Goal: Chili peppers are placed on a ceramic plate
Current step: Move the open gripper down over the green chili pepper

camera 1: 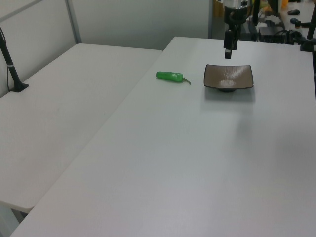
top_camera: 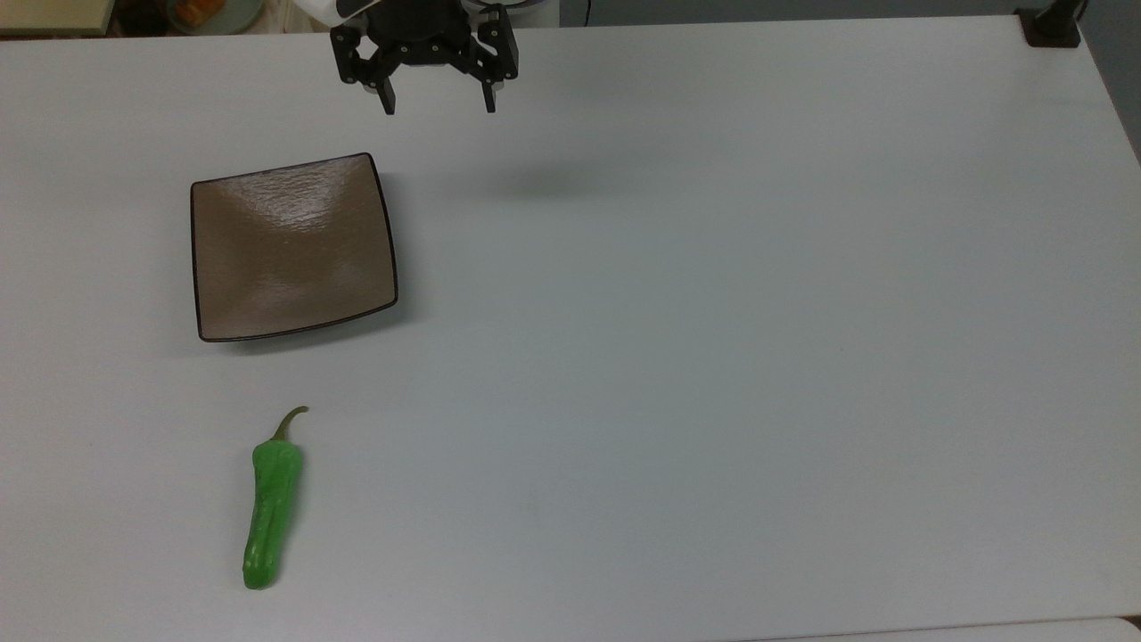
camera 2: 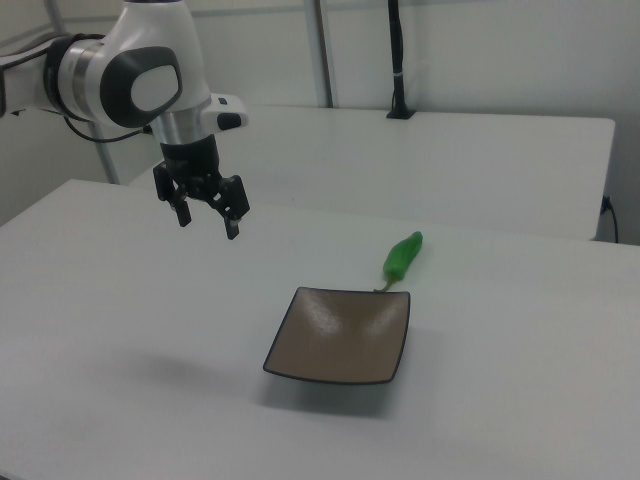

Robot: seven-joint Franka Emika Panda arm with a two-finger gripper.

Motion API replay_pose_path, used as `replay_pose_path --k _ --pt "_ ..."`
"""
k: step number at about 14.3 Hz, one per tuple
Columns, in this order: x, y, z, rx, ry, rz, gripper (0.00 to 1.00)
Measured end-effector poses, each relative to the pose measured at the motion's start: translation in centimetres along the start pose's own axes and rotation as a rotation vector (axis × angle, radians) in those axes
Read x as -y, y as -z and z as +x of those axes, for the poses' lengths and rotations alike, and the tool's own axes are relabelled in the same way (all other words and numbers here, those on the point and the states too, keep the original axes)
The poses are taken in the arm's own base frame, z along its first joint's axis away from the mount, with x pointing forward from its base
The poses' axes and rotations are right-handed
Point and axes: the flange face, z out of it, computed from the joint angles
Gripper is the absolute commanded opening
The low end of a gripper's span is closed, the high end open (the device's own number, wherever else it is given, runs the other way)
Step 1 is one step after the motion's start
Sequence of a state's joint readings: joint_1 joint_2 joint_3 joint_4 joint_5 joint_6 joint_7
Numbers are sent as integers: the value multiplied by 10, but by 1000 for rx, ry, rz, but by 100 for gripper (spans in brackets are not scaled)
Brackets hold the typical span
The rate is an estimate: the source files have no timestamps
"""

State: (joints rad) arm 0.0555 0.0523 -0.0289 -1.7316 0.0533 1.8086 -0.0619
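A bright green chili pepper point(top_camera: 271, 514) with a curved brownish stem lies on the white table, below the plate in the top view; it also shows in the left view point(camera 1: 170, 76) and the right view point(camera 2: 403, 255). The square taupe-brown ceramic plate point(top_camera: 241, 303) point(camera 1: 244, 75) point(camera 2: 300, 360) sits bare on the table. My gripper point(top_camera: 439, 105) point(camera 2: 208, 223) hangs open in the air above the table, apart from both, at the top edge of the top view, up and right of the plate. Nothing is between its fingers. In the left view the gripper point(camera 1: 228, 52) hovers above the plate's far side.
The white table point(top_camera: 713, 357) stretches wide to the top view's right. A black post base point(top_camera: 1050, 27) stands at its far right corner. A second white table point(camera 1: 64, 113) adjoins in the left view. Clutter sits beyond the table's far edge.
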Motion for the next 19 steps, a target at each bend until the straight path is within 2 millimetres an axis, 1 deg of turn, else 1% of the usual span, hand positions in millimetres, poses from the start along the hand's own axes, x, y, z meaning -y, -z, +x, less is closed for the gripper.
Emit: replay_pose_path --k 4,11,13,14,16,18,19 --pt "-3 0 0 2 10 -39 100" --pt "-3 -1 0 3 11 -42 100" --pt "-4 -3 4 -10 15 -52 100" --pt "-3 -5 7 -23 19 -61 100" --pt "-5 -12 20 -57 26 -78 100" --pt "-11 -18 42 -90 20 -85 100" --pt "-19 -20 53 -108 9 -89 100"
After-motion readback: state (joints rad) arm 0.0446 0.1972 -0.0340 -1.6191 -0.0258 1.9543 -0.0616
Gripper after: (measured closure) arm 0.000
